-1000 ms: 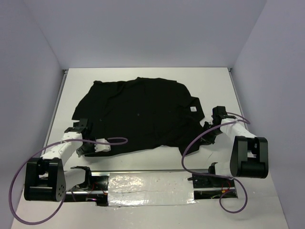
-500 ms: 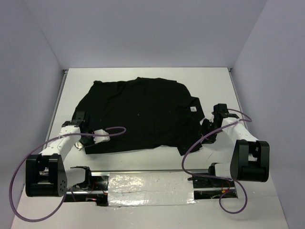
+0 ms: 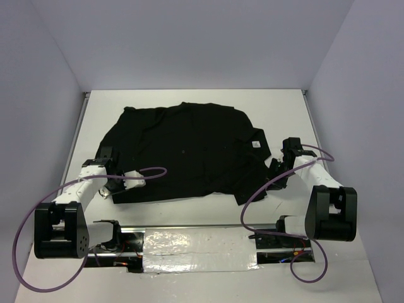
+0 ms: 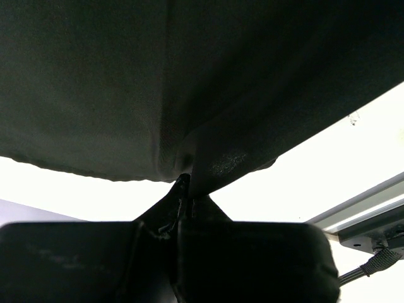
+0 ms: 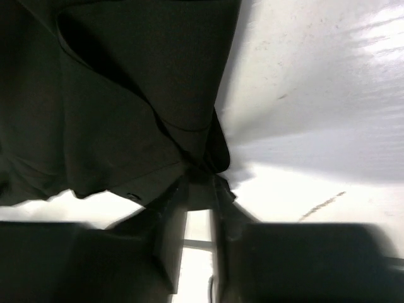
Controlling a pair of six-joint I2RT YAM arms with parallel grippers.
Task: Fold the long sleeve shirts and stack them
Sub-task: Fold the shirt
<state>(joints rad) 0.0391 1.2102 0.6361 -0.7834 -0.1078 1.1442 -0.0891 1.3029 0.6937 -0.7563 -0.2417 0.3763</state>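
- Since a second ago, your left hand (image 4: 185, 189) has shifted a little and still pinches the shirt (image 3: 183, 148) at its near hem.
- Your right hand (image 5: 201, 186) is slightly open at its right edge.
- The shirt lies spread on the bench (image 3: 290, 117).

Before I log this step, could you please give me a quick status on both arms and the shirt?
Left gripper shut on shirt, near-left edge. Right gripper slightly open at its right edge. Shirt spread on table, unfolded. Nothing in the way.
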